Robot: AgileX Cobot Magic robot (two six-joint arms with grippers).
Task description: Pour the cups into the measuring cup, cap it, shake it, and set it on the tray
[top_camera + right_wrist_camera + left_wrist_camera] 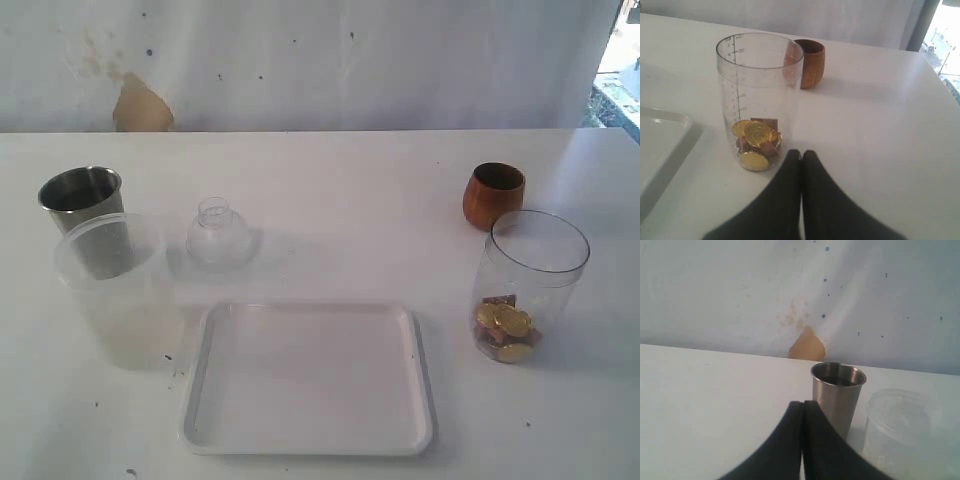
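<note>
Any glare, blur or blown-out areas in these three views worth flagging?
Exterior view: frosted cup nearly vanishes against the white table; window overexposed. Left wrist view: left gripper out of focus. Right wrist view: window blown out too; measuring cup markings legible.

Flat white rectangular plastic tray (pixel 200 385) front-centre on the white table (pixel 330 170). Left: frosted translucent plastic cup (pixel 115 290), tapered steel tumbler (pixel 82 195) just behind it, with the small clear dome lid (pixel 218 236) to their right. Right: tall clear plastic measuring cup (pixel 527 265) holding gold coins (pixel 506 324), with the rounded brown wooden cup (pixel 493 195) behind.
</note>
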